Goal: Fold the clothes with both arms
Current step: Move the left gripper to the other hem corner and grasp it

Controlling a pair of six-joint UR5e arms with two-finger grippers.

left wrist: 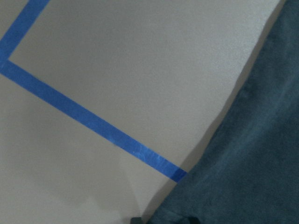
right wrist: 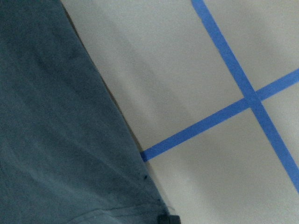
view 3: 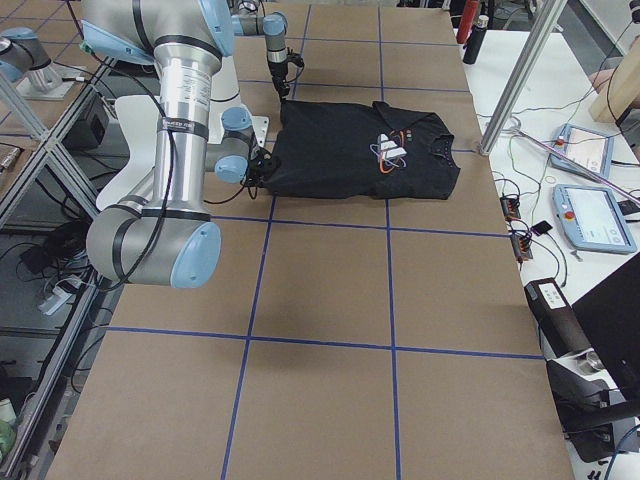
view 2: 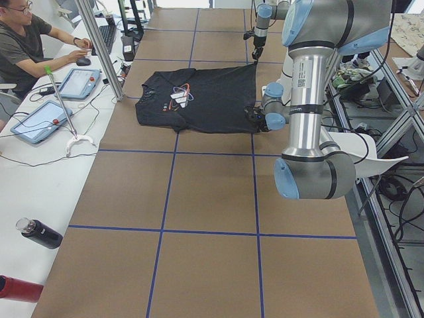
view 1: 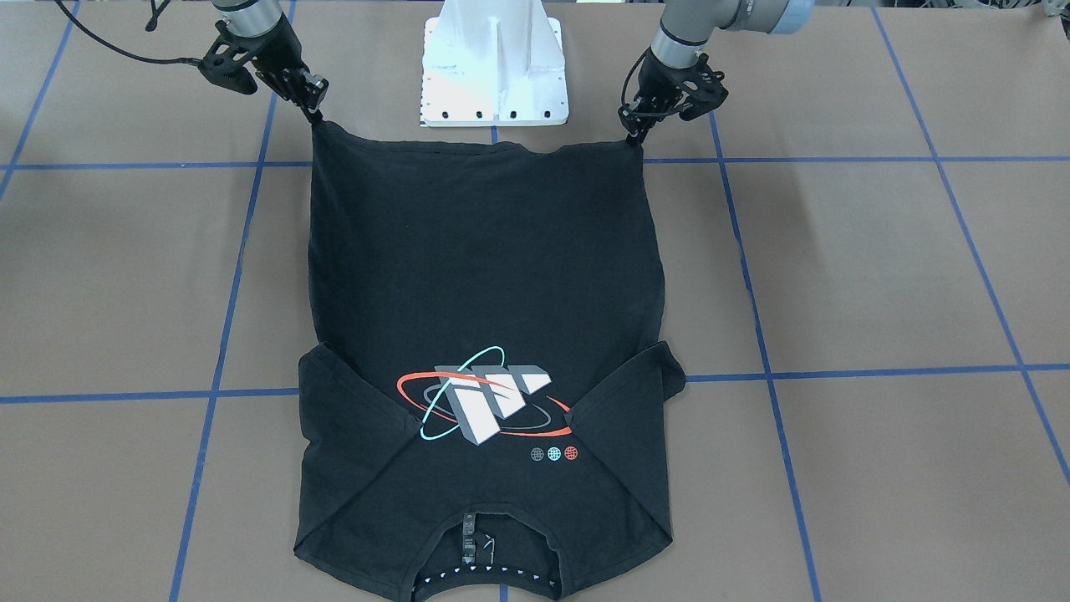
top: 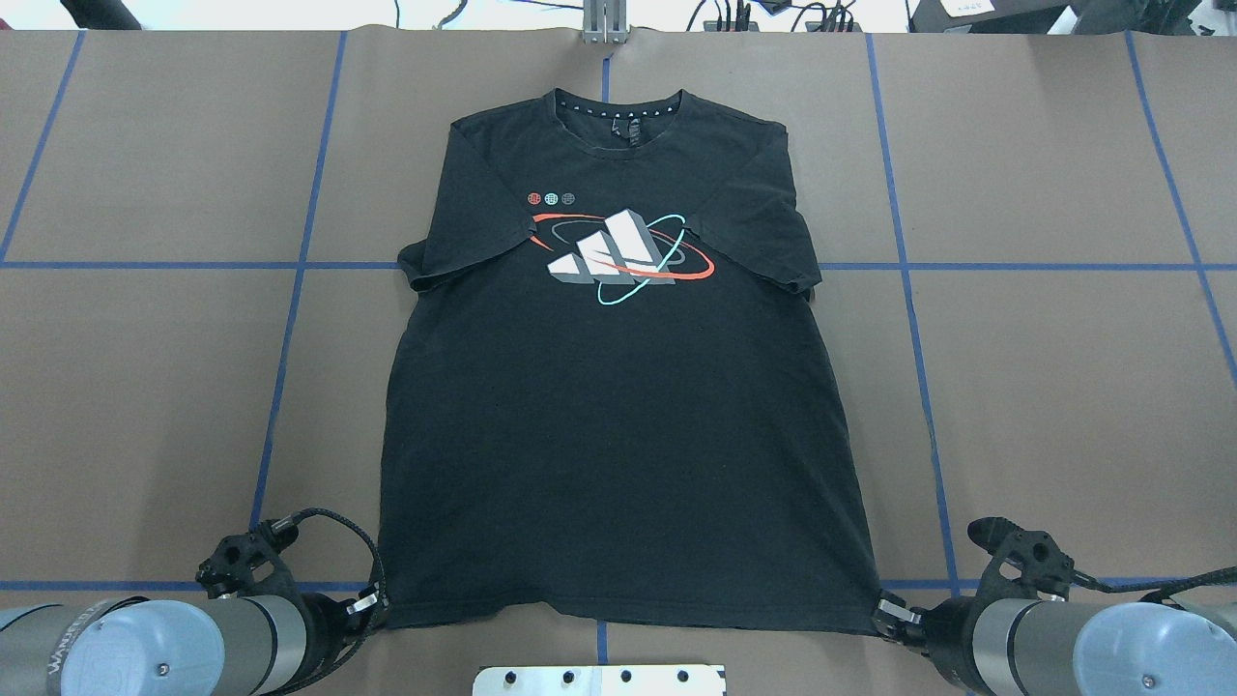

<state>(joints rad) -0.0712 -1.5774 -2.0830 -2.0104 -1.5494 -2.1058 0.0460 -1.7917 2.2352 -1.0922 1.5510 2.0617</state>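
The clothes are one black T-shirt (view 1: pixel 485 276) (top: pixel 618 435) lying flat and face up on the brown table. Its printed chest graphic (top: pixel 623 253) and collar (top: pixel 618 106) are at the far side from me, and its hem runs along my near edge. My left gripper (view 1: pixel 634 138) (top: pixel 375 607) is shut on the hem corner on my left. My right gripper (view 1: pixel 316 115) (top: pixel 881 613) is shut on the other hem corner. Both corners are lifted slightly and the hem is stretched between them. The wrist views show only dark cloth (left wrist: pixel 252 163) (right wrist: pixel 56 140) beside blue tape.
The white pedestal base (view 1: pixel 493 67) stands just behind the hem, between the arms. Blue tape lines (top: pixel 290 290) grid the tabletop. A person (view 2: pixel 20 46) sits at a side bench with tablets (view 2: pixel 40 119) and bottles (view 2: pixel 38 233); a metal post (view 2: pixel 99 50) stands at the table's edge.
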